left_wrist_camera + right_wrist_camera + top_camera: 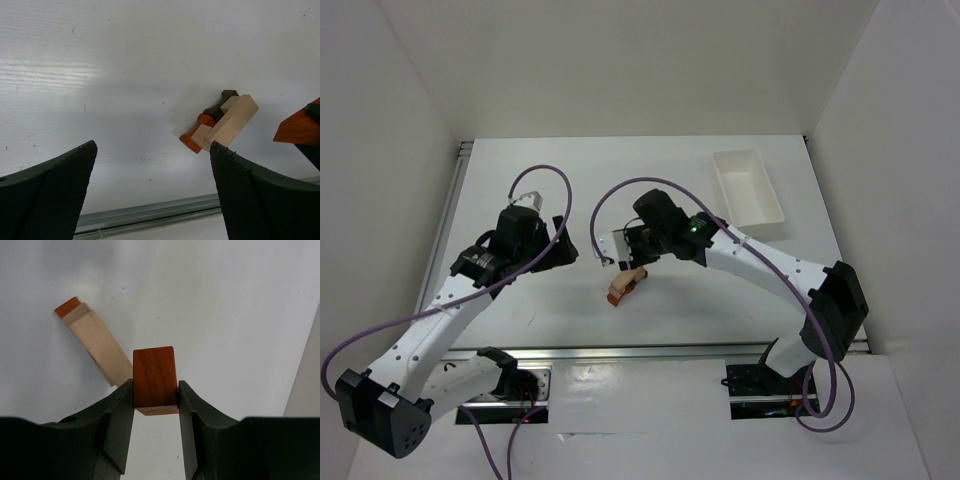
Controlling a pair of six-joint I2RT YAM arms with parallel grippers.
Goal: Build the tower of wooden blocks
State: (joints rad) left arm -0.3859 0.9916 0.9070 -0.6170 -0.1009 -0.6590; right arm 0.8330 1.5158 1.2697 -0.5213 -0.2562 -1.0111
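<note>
Tower [624, 284] low on table [720, 310], towards the near edge and between the two arms (more a heap than a stack): pale bar [234, 120] lying slantwise over an orange-red piece [191, 139] and a dark brown piece [220, 106], smaller pale block [201, 136] tucked against its side. Right gripper [155, 386] closed partway on an orange-red block [155, 374], one finger flat against each side, far end of the block sticking out past the tips. Held just beside the tower, not touching it; well clear of the table. Left gripper [153, 150] spread wide, nothing between the fingers, over the table on the tower's left and apart from it. White tray [748, 188] at far right, well away from the tower.
</note>
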